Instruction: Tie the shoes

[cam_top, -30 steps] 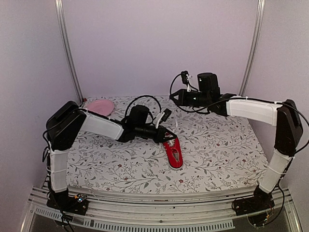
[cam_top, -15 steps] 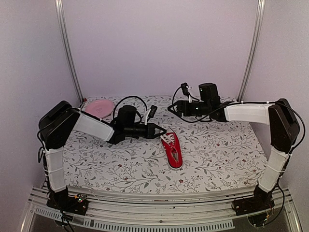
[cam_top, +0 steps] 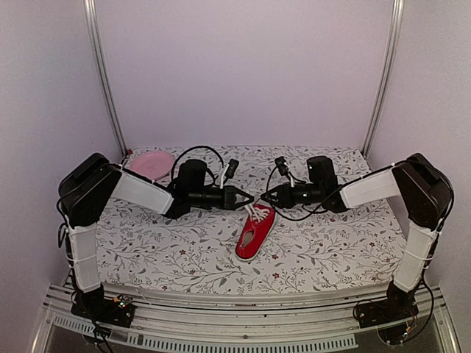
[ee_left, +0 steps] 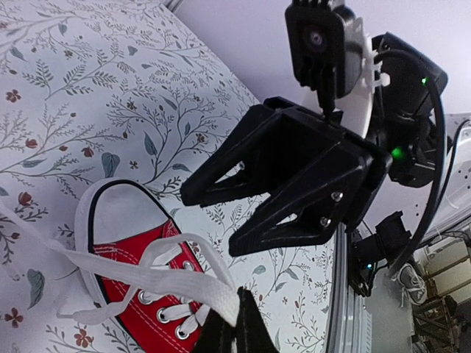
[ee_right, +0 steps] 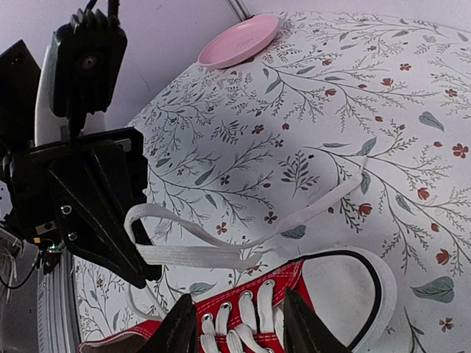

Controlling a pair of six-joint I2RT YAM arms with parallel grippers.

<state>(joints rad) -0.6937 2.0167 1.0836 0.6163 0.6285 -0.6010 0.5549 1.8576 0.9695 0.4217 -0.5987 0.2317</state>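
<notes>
From above, the red sneaker [cam_top: 250,239] is lying near the middle of the flowered table [cam_top: 331,239], its far end right under the two arms; the left gripper [cam_top: 246,198] is reaching in from the left and the right gripper [cam_top: 266,197] from the right, tips almost meeting; a pink plate [cam_top: 152,163] is sitting at the far left, well apart. Through the left wrist camera, the left fingers are pinching tight on a white lace [ee_left: 176,276] that is running out from the eyelets, and the right gripper is facing them just above the shoe, jaws parted and, as far as I can tell, gripping nothing. Through the right wrist camera, the right fingers are open in the air above the laced front of the shoe without clamping it, while a loop of lace is hanging from the left gripper's tip, with another strand trailing across the cloth to the right. I'd say the right arm is going for the second hold; it wants one flat strand beside that loop, not the canvas; then both pulls should be even and low, since a small shoe like this will likely slide or tip.
</notes>
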